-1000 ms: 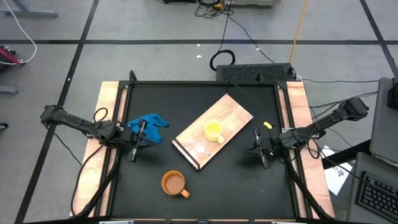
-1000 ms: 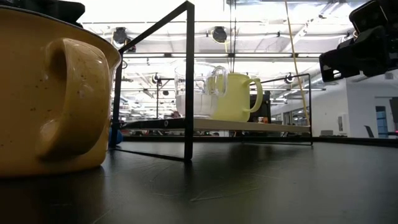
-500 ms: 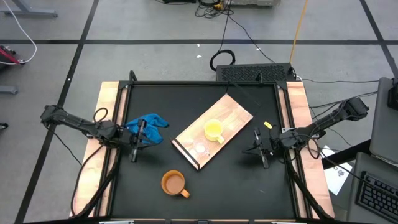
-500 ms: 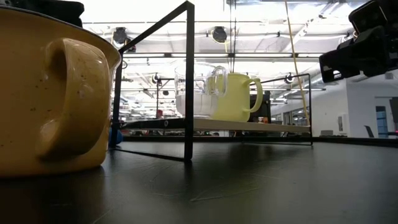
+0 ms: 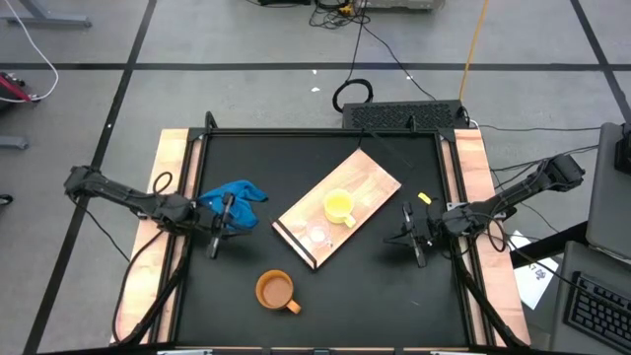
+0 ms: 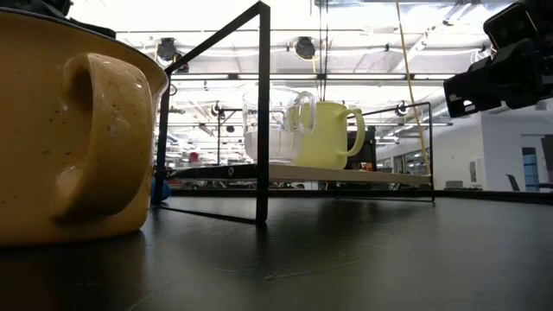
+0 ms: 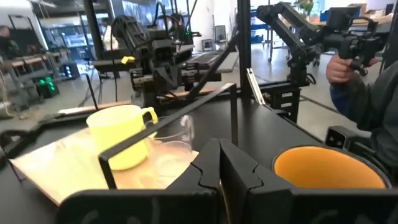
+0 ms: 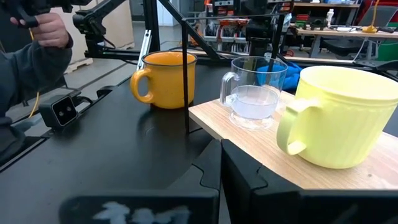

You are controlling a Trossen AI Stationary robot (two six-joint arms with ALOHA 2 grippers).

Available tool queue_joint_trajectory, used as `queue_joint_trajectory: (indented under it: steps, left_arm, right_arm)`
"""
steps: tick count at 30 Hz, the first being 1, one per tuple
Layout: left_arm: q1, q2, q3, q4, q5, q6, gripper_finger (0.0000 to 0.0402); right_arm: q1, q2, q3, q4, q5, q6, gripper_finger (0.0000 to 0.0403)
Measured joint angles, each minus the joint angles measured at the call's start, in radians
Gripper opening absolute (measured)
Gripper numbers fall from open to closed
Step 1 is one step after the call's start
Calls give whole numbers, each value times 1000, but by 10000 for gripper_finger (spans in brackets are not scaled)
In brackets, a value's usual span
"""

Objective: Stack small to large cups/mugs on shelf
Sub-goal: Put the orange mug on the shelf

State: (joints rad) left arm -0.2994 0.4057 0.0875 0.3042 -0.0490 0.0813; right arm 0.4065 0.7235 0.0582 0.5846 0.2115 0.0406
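Note:
The light-wood shelf [image 5: 367, 185] stands slantwise at the table's middle, raised on a thin black frame [image 6: 263, 112]. The yellow cup [image 5: 339, 206] and the clear glass cup [image 5: 317, 235] stand upright on it, side by side; both also show in the low view, yellow [image 6: 328, 134] and glass [image 6: 276, 125]. The orange-brown cup [image 5: 276, 290] stands upright on the black tabletop near the front edge. My left gripper [image 5: 215, 240] is shut and empty left of the shelf. My right gripper [image 5: 406, 235] is shut and empty right of it.
A crumpled blue cloth [image 5: 235, 197] lies on the table beside my left gripper. A small yellow piece [image 5: 424, 199] lies near the right edge. A person [image 7: 364, 81] holding a handle device stands beyond the table. There is bare tabletop between the orange-brown cup and my right gripper.
My left arm has shifted a little: in the low view less of it shows above the orange-brown cup than before. The cups, the shelf and my right gripper have kept still.

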Motion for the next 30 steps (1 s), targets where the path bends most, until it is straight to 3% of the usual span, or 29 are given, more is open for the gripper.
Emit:
queue_joint_trajectory:
  steps: [9,18,30]
  left_arm:
    - [-104,87,55,9,-10,14,2]
    - [-219,314,226,-65,-132,-36,1]
    - [-233,532,382,-144,-137,-120,1]
  right_arm:
    - [0,0,0,1,0,0,0]
    - [0,0,0,2,0,1,0]
    - [0,0,0,9,0,-7,0]
